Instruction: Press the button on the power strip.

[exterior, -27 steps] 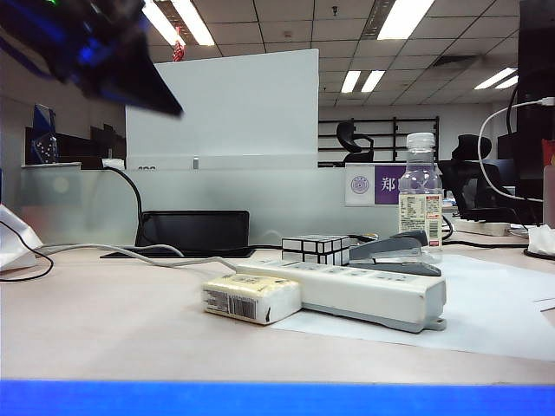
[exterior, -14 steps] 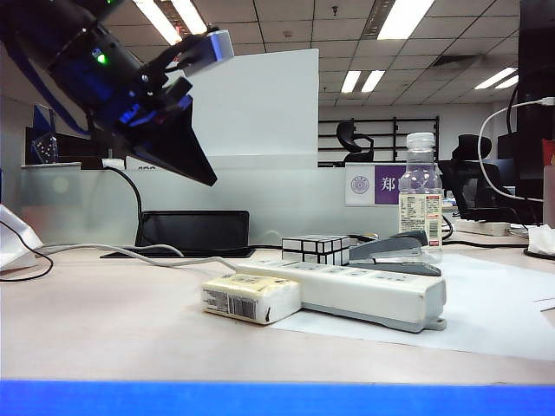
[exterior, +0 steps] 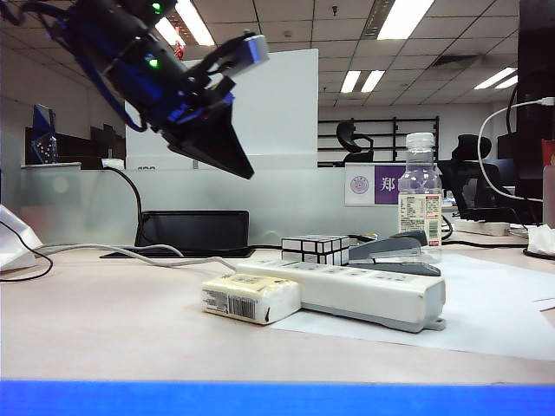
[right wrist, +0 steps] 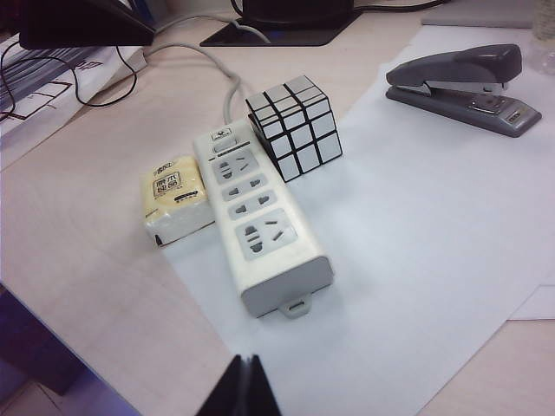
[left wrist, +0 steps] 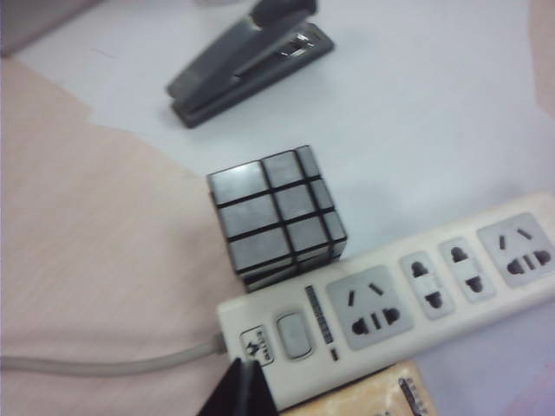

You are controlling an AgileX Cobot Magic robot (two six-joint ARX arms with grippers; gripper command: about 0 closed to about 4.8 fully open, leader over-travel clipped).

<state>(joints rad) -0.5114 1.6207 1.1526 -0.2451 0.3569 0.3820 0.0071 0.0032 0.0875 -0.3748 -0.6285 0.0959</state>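
While the power strip (exterior: 347,290) is lying flat on the counter (exterior: 104,329), cord end pointing left, tab end right, the left gripper (exterior: 227,152) is hovering above with clenched fingers; the right gripper's (right wrist: 241,387) fingers are clenched too.

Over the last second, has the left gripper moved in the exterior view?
Yes. The left gripper has swung rightward and lower against the fixed white partition panel, closing on the long off-white plastic power strip but above it.

an open-plan office: desk partitions (exterior: 221,108), swivel chairs (exterior: 354,139), ceiling strip lights (exterior: 403,17), a stapler (exterior: 395,253).
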